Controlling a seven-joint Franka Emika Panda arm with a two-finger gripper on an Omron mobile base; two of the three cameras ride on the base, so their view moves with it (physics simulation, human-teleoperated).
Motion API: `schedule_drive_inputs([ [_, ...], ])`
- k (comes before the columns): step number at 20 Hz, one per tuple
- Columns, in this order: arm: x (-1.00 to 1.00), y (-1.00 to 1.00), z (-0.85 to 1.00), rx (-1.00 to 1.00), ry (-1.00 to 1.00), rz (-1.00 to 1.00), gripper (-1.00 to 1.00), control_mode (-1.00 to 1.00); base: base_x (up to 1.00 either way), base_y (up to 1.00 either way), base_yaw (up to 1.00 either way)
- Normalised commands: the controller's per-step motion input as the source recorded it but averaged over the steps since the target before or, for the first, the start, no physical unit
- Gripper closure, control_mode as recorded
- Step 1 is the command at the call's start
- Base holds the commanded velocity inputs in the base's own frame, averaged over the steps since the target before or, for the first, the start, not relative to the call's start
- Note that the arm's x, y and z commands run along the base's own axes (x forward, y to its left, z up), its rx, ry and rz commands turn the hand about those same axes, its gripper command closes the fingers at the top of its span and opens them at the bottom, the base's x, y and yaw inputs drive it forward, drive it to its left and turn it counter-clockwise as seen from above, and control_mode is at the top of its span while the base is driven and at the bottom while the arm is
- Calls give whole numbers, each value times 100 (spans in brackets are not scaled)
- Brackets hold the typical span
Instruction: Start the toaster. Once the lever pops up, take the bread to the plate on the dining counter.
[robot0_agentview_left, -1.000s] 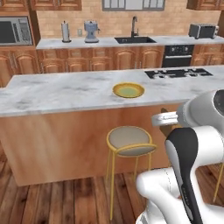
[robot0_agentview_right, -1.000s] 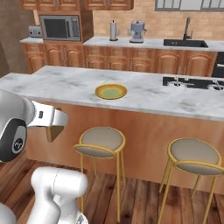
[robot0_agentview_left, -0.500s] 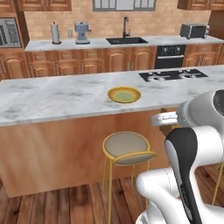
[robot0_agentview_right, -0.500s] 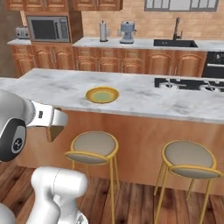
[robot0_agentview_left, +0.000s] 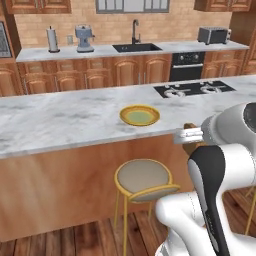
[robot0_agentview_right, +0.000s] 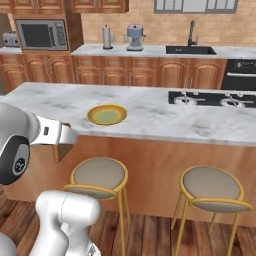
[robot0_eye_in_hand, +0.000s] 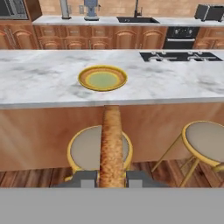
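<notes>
Risk: bread slice (robot0_eye_in_hand: 111, 144) held edge-on in clenched jaws, low, below bench (robot0_eye_in_hand: 39, 83) top, above stool (robot0_eye_in_hand: 85, 151) | yellow plate (robot0_eye_in_hand: 103, 78) on bench, well ahead | lift too shallow → slice hits bench edge, twists/slips out | early release → falls short of plate

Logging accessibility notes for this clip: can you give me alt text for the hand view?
A brown slice of bread is held edge-on between the gripper's two dark fingers, pointing toward a yellow plate on the marbled dining counter. Two round stools stand below the counter, with a toaster oven on the far worktop.
</notes>
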Motion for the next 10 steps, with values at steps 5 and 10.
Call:
schedule_drive_inputs([
  [5, 0, 0, 0, 0, 0, 0, 100, 100, 42, -1, 0],
  [10, 0, 0, 0, 0, 0, 0, 100, 100, 53, -2, 2],
])
